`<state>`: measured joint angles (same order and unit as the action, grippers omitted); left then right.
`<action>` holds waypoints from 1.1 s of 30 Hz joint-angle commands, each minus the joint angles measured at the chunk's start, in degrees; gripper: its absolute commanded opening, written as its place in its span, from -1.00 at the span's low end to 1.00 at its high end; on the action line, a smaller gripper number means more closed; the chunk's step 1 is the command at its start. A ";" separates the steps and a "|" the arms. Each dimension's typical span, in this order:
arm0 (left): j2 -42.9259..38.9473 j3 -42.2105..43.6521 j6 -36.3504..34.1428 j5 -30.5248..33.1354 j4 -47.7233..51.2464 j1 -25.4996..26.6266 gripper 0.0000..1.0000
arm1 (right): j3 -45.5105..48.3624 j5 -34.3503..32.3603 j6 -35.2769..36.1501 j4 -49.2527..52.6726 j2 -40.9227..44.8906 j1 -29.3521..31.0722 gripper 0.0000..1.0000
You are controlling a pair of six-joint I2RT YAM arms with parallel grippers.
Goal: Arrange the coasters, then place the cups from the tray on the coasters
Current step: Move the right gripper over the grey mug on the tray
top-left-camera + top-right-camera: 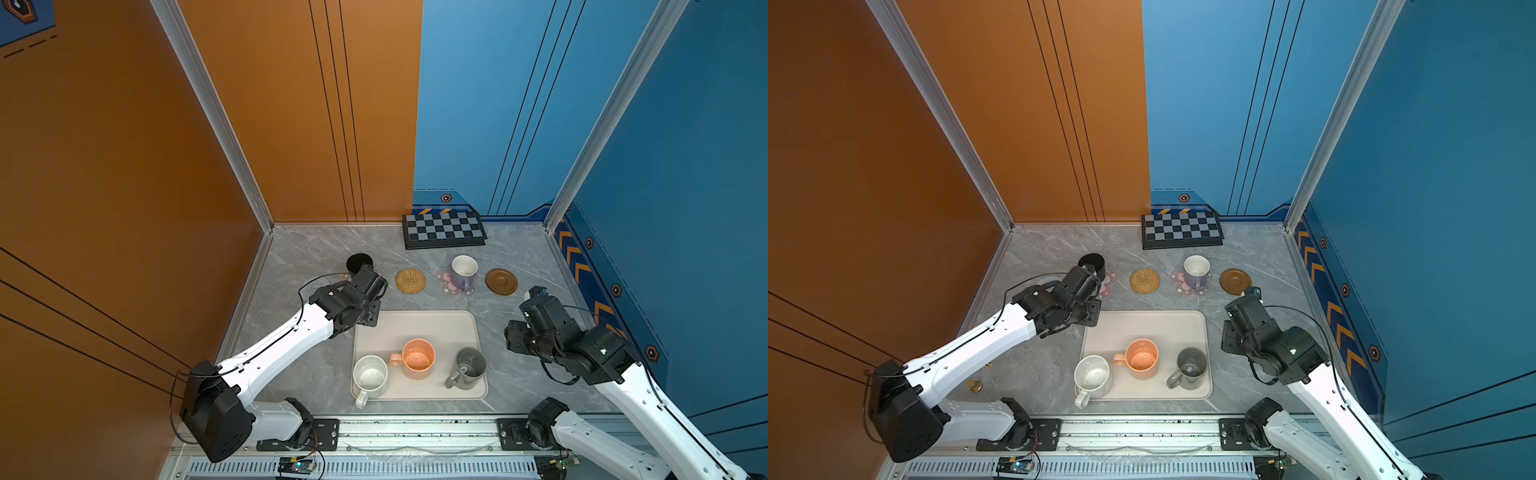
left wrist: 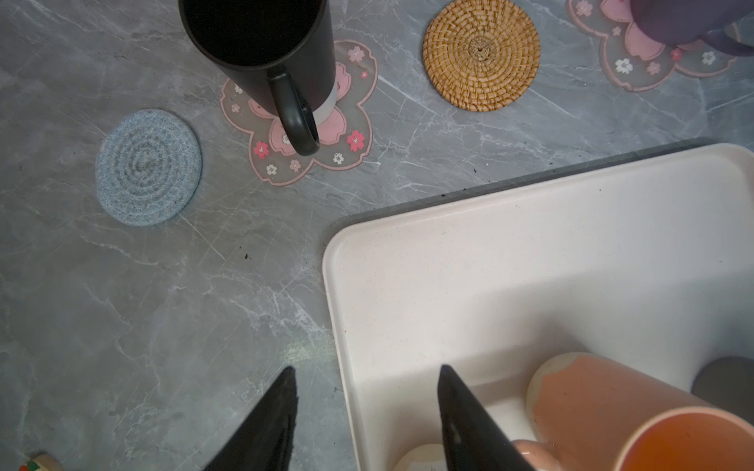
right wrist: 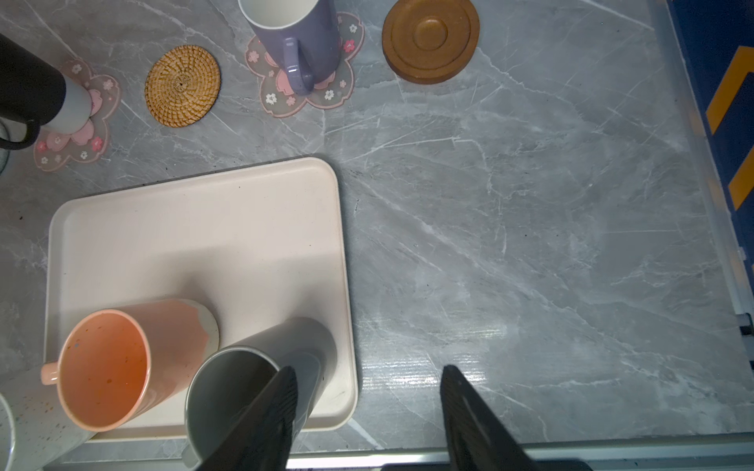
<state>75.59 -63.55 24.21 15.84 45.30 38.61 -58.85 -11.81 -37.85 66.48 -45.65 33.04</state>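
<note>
Left wrist view: left claw spread, empty. The black handled cup stands on a pink flower-shaped coaster, eleven o'clock from the cream rectangular tray; right claw gapes empty too.

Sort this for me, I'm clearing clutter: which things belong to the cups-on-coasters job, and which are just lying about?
Job: tray; black cup, lavender cup, peach cup, grey cup, white cup; straw coaster, wooden coaster, blue coaster, left flower coaster, right flower coaster.
Lying about: checkered board; small trinket.
</note>
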 commanded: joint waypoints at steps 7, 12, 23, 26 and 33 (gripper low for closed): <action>1.39 -1.63 -0.74 0.26 1.74 0.74 0.12 | -2.94 2.56 -8.22 4.22 1.85 5.12 0.13; 1.84 -2.15 -0.74 1.09 2.24 0.71 0.12 | -3.40 0.75 -14.17 8.35 3.06 11.29 0.11; 2.09 -3.31 -0.39 1.73 3.13 0.89 0.12 | -0.84 -5.02 -28.29 10.25 3.92 25.03 0.06; 2.00 -3.75 -0.54 1.38 3.57 0.90 0.12 | -1.74 -2.56 -24.97 8.62 1.42 25.23 0.05; 1.53 -3.35 -0.66 2.73 4.72 0.44 0.12 | -1.31 4.11 -21.88 2.54 -2.14 29.76 -0.13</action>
<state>77.38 -65.45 24.18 17.17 48.05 38.81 -59.83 -10.04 -60.86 72.05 -47.70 60.95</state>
